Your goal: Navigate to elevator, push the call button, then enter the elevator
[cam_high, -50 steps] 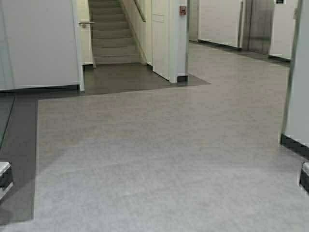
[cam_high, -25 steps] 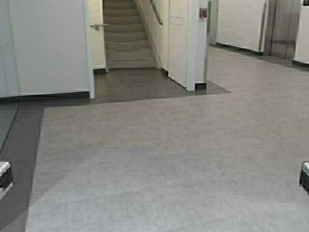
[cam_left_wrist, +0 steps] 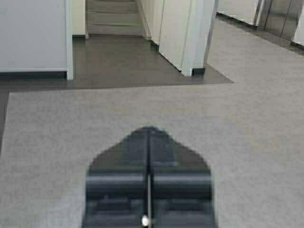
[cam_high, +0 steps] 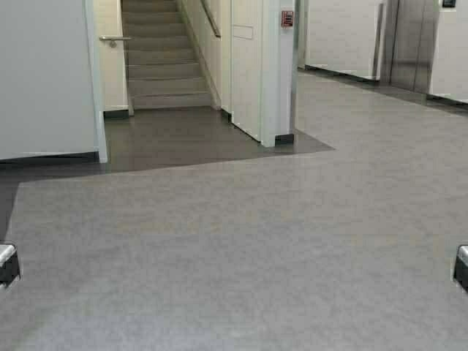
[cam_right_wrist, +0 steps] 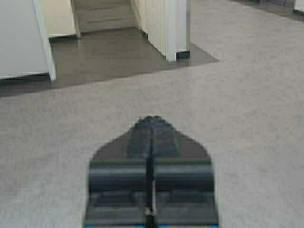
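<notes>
High view: elevator (cam_high: 412, 44) stands far ahead, rightward of both pincers. Left pincer (cam_left_wrist: 148, 142) and right pincer (cam_right_wrist: 151, 135) are pressed together. Approach, button and entry remain.

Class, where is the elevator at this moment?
In the high view the elevator stands far ahead on the right, beyond the white pillar beside the staircase.

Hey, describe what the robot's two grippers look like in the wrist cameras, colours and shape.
The left gripper is matte black: two flat fingers tapering to a blunt rounded tip, a thin seam between them, and a small pale screw at the base. The right gripper has the same shape, with ribbed pads and a blue strip at its base.
</notes>
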